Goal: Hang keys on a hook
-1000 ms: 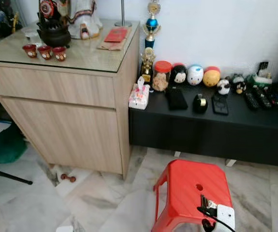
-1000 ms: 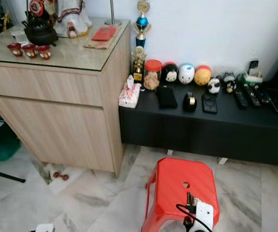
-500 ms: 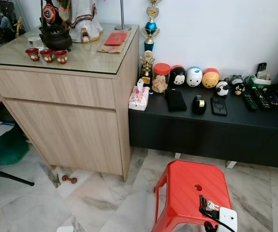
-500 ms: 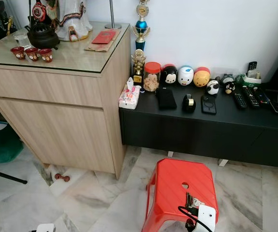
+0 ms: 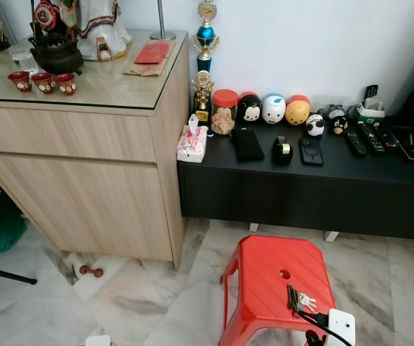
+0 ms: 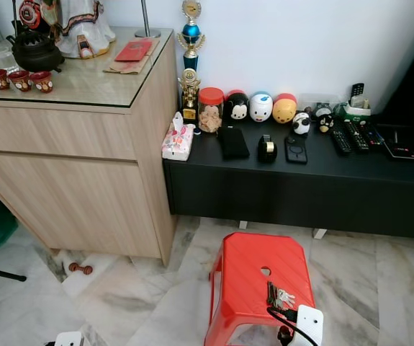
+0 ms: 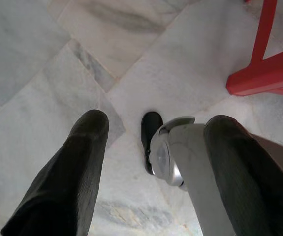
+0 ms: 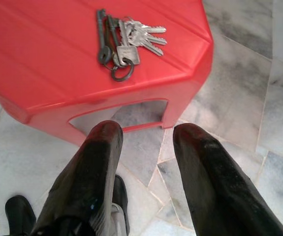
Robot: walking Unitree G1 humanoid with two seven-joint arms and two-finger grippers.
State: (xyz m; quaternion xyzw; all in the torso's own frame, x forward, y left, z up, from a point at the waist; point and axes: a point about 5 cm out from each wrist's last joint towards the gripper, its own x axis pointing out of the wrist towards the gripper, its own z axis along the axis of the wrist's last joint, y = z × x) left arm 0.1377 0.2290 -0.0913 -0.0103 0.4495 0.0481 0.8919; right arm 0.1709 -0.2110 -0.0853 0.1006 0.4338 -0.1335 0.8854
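Note:
A bunch of keys (image 8: 124,44) on a dark ring lies flat on the top of a red plastic stool (image 5: 264,277), near its front right corner; the keys (image 5: 300,299) also show from the head. My right gripper (image 8: 146,142) hangs open just in front of and below the stool's edge, a short way from the keys, with nothing between its fingers (image 8: 94,167). Its white wrist (image 5: 338,326) shows at the bottom of the left eye view. My left gripper (image 7: 156,147) hangs open over the marble floor beside the stool's leg (image 7: 264,73).
A wooden cabinet (image 5: 84,173) with a glass top stands at the left. Behind the stool runs a low black bench (image 5: 300,184) with round figurines, a jar, a tissue box (image 5: 191,143) and remotes. A small dumbbell (image 5: 90,272) lies on the floor.
The camera has shifted, so the whole scene sits further left. My right wrist has drawn back a little from the keys, which now lie more openly on the stool.

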